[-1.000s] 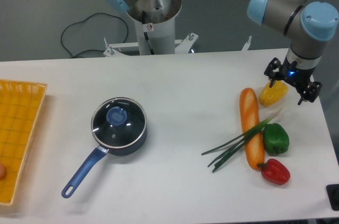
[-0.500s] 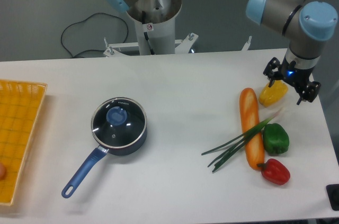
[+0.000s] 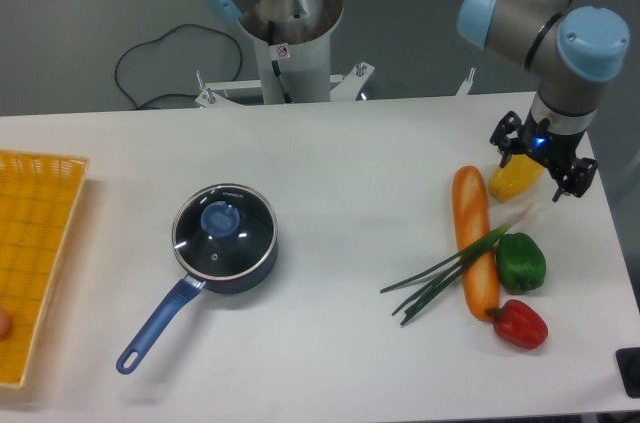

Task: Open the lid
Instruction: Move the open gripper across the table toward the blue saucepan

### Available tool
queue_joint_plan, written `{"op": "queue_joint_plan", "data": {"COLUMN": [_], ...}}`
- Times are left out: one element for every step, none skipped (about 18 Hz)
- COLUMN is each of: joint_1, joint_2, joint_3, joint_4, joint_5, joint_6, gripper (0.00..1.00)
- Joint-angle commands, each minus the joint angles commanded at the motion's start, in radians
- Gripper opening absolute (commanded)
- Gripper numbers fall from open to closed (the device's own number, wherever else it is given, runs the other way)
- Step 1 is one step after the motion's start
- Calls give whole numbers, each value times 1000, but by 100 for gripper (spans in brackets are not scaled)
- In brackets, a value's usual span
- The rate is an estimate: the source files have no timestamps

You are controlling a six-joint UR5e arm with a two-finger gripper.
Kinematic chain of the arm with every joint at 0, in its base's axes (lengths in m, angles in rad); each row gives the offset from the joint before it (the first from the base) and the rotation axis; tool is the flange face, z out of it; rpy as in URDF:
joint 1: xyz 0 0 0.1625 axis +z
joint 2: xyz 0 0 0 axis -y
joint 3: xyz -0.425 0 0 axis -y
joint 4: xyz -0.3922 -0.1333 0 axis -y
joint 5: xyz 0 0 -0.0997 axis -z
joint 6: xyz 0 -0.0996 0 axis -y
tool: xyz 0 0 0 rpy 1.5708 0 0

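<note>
- My pincer [image 3: 540,160] hangs over the right end of the table [image 3: 340,158], above the yellow pepper [image 3: 514,180]. Its fingers are spread and nothing is between them.
- The lid [image 3: 223,231] sits flat and closed on the saucepan [image 3: 240,268], left of the table's middle. Its blue knob [image 3: 221,218] stands at the centre of the glass.
- Key relation: the lid lies well apart from my pincer, far toward the camera's left and a little nearer the front edge. Between us the tabletop is bare except for the long orange loaf [image 3: 474,238] just beside the yellow pepper.
- The lid is round, so it has no long axis. The pan's handle [image 3: 152,327] runs away from the pan toward the front left, on the side far from me, so it should not get in the way of a reach from the right.
- Only one arm here; nothing else is nearer to the lid.
- Judgement: the task is not yet started. The next move calls for a long crossing to the left, then a descent straight over the knob with my fingers on either side of it.
- Containers: the saucepan looks dark through the glass; I cannot tell whether anything is in it. The yellow basket [image 3: 40,213] at the left edge shows one small reddish thing [image 3: 4,323] at its front, mostly cut off.
- Other things near me: green onions [image 3: 440,273] lying across the loaf, a green pepper [image 3: 521,262], a red pepper [image 3: 519,324].
</note>
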State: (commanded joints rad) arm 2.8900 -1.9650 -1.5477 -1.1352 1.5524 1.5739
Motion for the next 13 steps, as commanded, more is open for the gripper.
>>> {"op": "queue_joint_plan", "data": {"joint_1": [2, 2, 0, -5, -18, -31, -41, -54, -67, -77, -84, -90, -97], "joint_2": [0, 0, 2, 9, 20, 21, 23, 25, 32, 40, 46, 57, 64], "joint_3": [-6, -6, -9, -12, -18, -20, -25, -28, -32, -41, -54, -58, -58], "joint_4": [0, 2, 2, 2, 2, 2, 2, 2, 2, 6, 8, 12, 15], "joint_5": [-2, -2, 0, 2, 3, 6, 6, 6, 5, 3, 2, 2, 2], "joint_6": [-2, -2, -2, -3, -5, -6, -8, -21, -53, -86, -98, -101, -101], "gripper": [100, 100, 100, 100, 100, 100, 100, 100, 100, 100, 100, 100, 100]}}
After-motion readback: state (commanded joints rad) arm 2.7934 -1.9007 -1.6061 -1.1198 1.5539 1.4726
